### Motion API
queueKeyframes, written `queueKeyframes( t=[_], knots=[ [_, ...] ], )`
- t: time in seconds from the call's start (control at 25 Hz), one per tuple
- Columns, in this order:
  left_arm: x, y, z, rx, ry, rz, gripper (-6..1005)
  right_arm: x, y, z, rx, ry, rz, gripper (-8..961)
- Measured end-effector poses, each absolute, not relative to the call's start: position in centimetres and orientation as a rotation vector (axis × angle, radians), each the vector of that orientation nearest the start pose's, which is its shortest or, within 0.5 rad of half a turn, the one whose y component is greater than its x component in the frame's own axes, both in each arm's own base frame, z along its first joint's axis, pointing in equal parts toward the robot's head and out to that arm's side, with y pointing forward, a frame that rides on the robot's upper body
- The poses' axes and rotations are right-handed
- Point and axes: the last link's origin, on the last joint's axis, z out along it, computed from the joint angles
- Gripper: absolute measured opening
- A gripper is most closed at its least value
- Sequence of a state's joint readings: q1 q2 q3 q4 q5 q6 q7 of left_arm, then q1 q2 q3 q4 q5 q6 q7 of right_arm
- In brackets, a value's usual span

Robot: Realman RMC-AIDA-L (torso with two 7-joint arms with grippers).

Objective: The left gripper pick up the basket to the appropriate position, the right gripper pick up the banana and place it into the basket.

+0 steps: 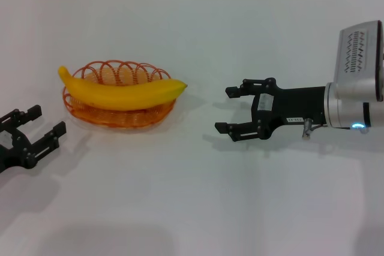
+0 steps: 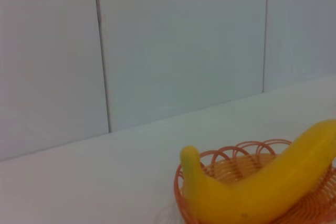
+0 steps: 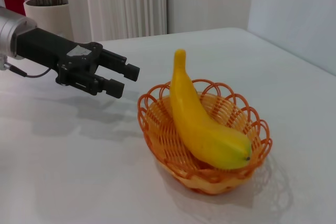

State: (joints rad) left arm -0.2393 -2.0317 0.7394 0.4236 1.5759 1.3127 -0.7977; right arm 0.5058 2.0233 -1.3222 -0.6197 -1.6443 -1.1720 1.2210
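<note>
The banana (image 1: 123,93) lies lengthwise in the basket (image 1: 114,116), its two ends resting over the rim. The basket stands on the white table (image 1: 192,196), left of centre. The left gripper (image 1: 37,129) sits low beside the basket's left end, fingers spread, holding nothing, not touching it. The right gripper (image 1: 231,110) hovers to the right of the basket, apart from it, fingers spread and empty, pointing toward the banana's tip.
</note>
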Motion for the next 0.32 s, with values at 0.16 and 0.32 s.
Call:
queueKeyframes(
  t=[0.16,0.32],
  knots=[
    [-36.98,26.57,0.74,-2.245,-0.539,-0.567,643,25.60,34.15,-5.14,-2.801,0.309,0.395,834],
    [-36.85,26.63,0.55,-2.265,-0.534,-0.563,643,25.57,34.18,-5.09,-2.800,0.309,0.398,834]
  ],
)
